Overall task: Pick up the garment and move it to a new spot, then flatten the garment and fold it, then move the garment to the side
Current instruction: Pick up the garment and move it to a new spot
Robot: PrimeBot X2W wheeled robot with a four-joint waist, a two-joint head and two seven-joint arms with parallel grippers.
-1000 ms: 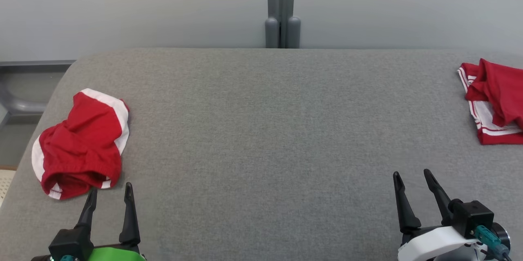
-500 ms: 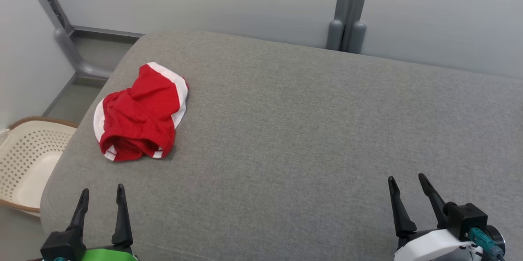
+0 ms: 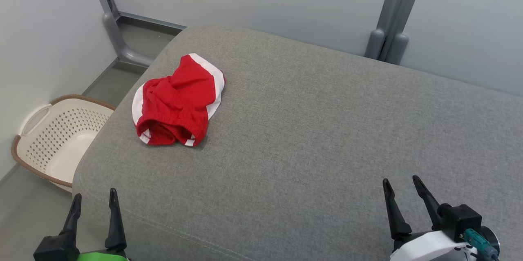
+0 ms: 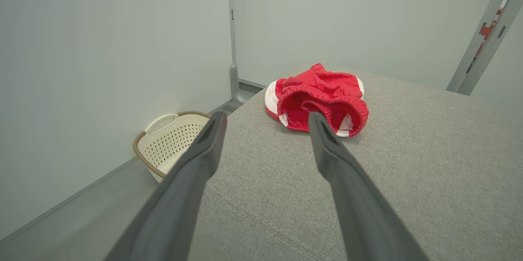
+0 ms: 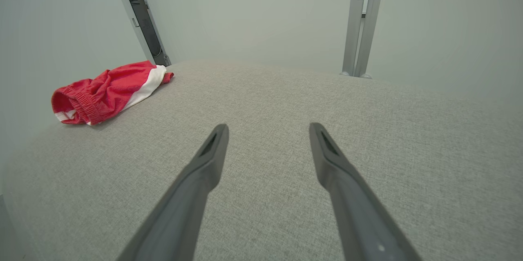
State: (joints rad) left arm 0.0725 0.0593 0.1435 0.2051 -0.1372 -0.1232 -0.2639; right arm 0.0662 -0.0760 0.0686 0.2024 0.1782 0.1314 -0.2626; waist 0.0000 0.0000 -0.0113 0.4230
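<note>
I seem to be working in a bare test booth rather than a home: plain pale partition panels (image 3: pixel 253 3) on grey metal posts (image 3: pixel 394 12) wall in my grey fabric-padded tabletop (image 3: pixel 327 130), with a perforated cream laundry basket (image 3: pixel 61 130) on the floor (image 3: pixel 24 216) at its left.

Left gripper (image 3: pixel 94 194) – base cut off by the head view's bottom edge.
Right gripper (image 3: pixel 400 179) – wrist cropped at the lower right corner.
Basket (image 3: pixel 53 138) – right side hidden behind the grey cushion (image 3: pixel 327 130) (in the left wrist view, also behind a finger (image 4: pixel 196 159)).
Garment (image 4: pixel 322 89) – waistband's inside lost in shadow, near hem overlapped by the other finger.
Red marking (image 4: pixel 486 30) on the post – too small to read.
</note>
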